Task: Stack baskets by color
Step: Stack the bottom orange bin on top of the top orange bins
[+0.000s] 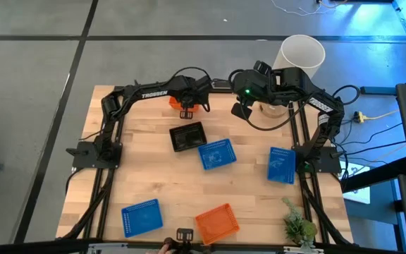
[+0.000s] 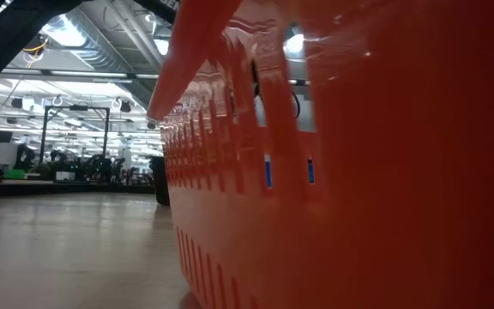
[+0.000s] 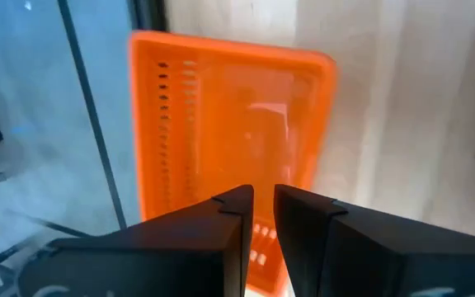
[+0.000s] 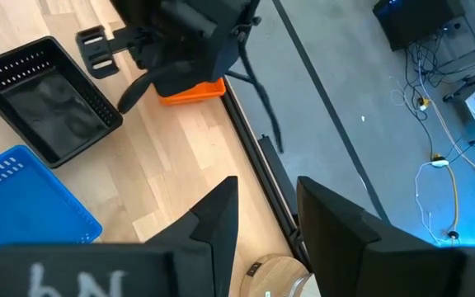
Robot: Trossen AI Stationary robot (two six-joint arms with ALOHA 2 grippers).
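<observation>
An orange basket (image 3: 229, 124) lies flat on the table at its far edge (image 1: 177, 103). My left gripper (image 3: 264, 206) points steeply down over that basket's left end (image 1: 189, 108), its fingertips a narrow gap apart. A black basket (image 1: 187, 136) rests on its bottom mid-table. Three blue baskets (image 1: 217, 154) (image 1: 281, 164) (image 1: 141, 216) and a second orange basket (image 1: 217, 222) lie scattered toward the near side. My right gripper (image 4: 266, 206) hangs open, high above the far right of the table (image 1: 242, 107), with nothing between its fingers. My left gripper's fingertips (image 3: 237, 202) stand at the orange basket's left end (image 3: 262, 235), coming from above and slanting toward the table's far edge. The fingers themselves hide the spot, so I cannot tell whether they touch the basket. The basket lies flat on the table.
A tall white cylinder (image 1: 302, 56) stands at the far right corner. A small green plant (image 1: 298, 226) sits at the near right corner. The near orange basket (image 2: 358, 172) fills the low view. Bare wood (image 1: 146, 169) shows at left centre.
</observation>
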